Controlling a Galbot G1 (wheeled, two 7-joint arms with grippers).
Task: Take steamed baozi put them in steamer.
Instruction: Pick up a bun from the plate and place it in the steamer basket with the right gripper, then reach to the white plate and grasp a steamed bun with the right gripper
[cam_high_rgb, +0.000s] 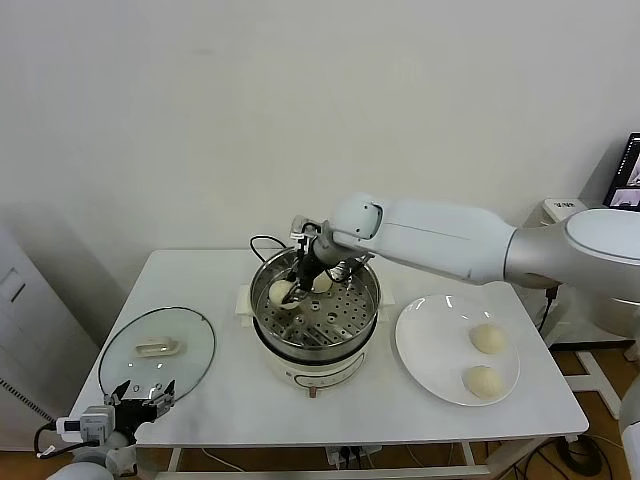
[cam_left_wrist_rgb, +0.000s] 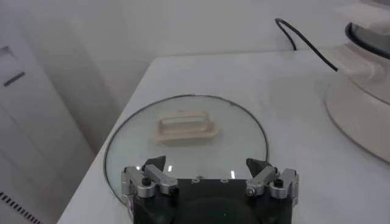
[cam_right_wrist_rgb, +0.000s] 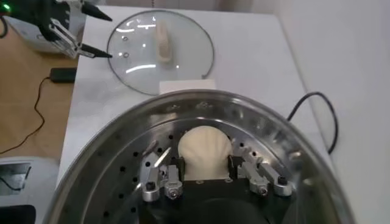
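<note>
Head view: right claw (cam_high_rgb: 287, 291) was clamped on a cream-white round dough bun (cam_right_wrist_rgb: 204, 151) over the perforated tray of the shiny steel steamer (cam_high_rgb: 366, 312); another bun (cam_high_rgb: 322, 284) sat inside, two on the white plate (cam_high_rgb: 425, 355). Left claw (cam_left_wrist_rgb: 209, 173) stood spread above the glass lid (cam_left_wrist_rgb: 134, 137) on the white bench (cam_high_rgb: 230, 385).

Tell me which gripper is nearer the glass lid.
Left. The left gripper hovers open at the glass lid's near edge; the right gripper is across in the steamer, gripping a baozi.
</note>
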